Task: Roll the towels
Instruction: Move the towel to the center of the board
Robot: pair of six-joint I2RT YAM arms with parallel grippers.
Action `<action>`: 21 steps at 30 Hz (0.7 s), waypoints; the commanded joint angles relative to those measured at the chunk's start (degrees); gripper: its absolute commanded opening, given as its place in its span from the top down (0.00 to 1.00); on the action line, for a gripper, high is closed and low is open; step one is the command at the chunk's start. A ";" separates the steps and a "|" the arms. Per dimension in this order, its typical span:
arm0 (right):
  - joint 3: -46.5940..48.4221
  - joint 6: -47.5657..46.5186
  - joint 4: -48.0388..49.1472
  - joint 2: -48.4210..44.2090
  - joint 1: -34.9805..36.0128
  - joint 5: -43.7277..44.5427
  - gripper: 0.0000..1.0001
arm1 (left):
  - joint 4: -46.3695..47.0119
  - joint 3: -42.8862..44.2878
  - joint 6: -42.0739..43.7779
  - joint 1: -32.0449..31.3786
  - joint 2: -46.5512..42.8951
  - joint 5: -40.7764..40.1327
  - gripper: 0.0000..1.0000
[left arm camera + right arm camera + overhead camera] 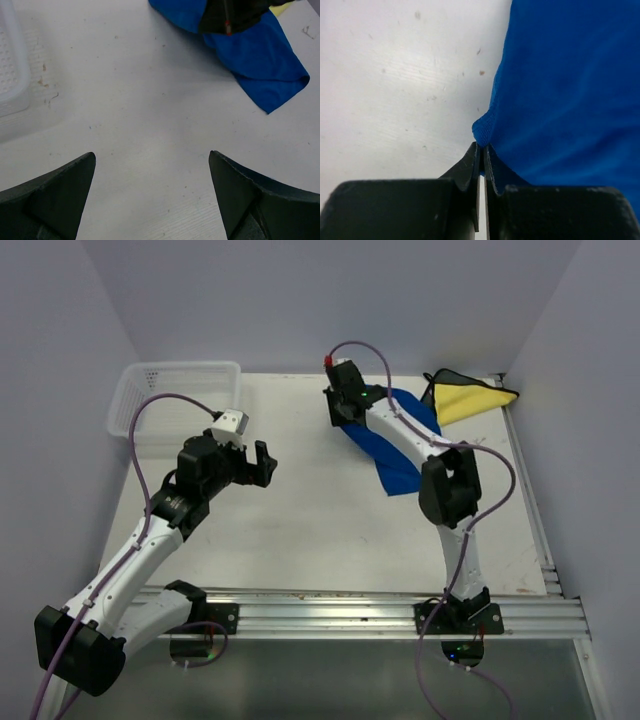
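Bench: white laminate bench (320, 530) between pale grey walls, lightly speckled with dirt, with both arms bolted at its near edge
Blue towel: a crumpled blue microfibre towel (402, 472) lies unrolled toward the far right of the bench, partly hidden under the right arm; its folds run diagonally from the far edge toward the middle
Yellow towel: a yellow cloth with dark edging (470, 400) sits bunched in the far right corner; whether it touches the blue one cannot be told, and it looks parked there until its turn
Basket: a translucent white plastic basket (175, 390) stands at the far left corner, well apart from both towels, probably the place for finished rolls
Right gripper: the right gripper (481, 150) is raised over the bench and pinched tight on the blue towel's left hem, a small nub of cloth bulging just above the fingertips; holding the very edge suits dragging the cloth flat or turning the first fold
Left gripper: the left gripper (151, 159) is spread wide and grasps nothing, hanging over bare bench left of centre and facing the blue towel, seemingly placed to take a second edge
Progress: early, neither towel is flattened or rolled
Risk: so thin a pinch could slip off the hem under a hard pull
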 commanded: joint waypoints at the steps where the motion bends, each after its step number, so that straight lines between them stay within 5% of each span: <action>1: 0.72 1.07 -2.42 -14.46 -0.56 8.10 1.00 | 1.20 1.36 -0.82 -0.22 -0.97 0.82 0.01; 7: -8.31 6.16 -2.97 -26.24 -9.86 10.84 1.00 | 3.48 0.48 -5.39 -2.06 1.22 7.14 0.05; 12: -22.64 6.78 0.03 -35.56 -15.07 13.29 1.00 | 10.59 -3.56 -12.41 -9.52 3.59 3.20 0.06; 21: -39.70 11.60 2.93 -44.88 -24.20 10.85 1.00 | 25.98 5.11 -17.26 -29.48 28.89 -5.24 0.10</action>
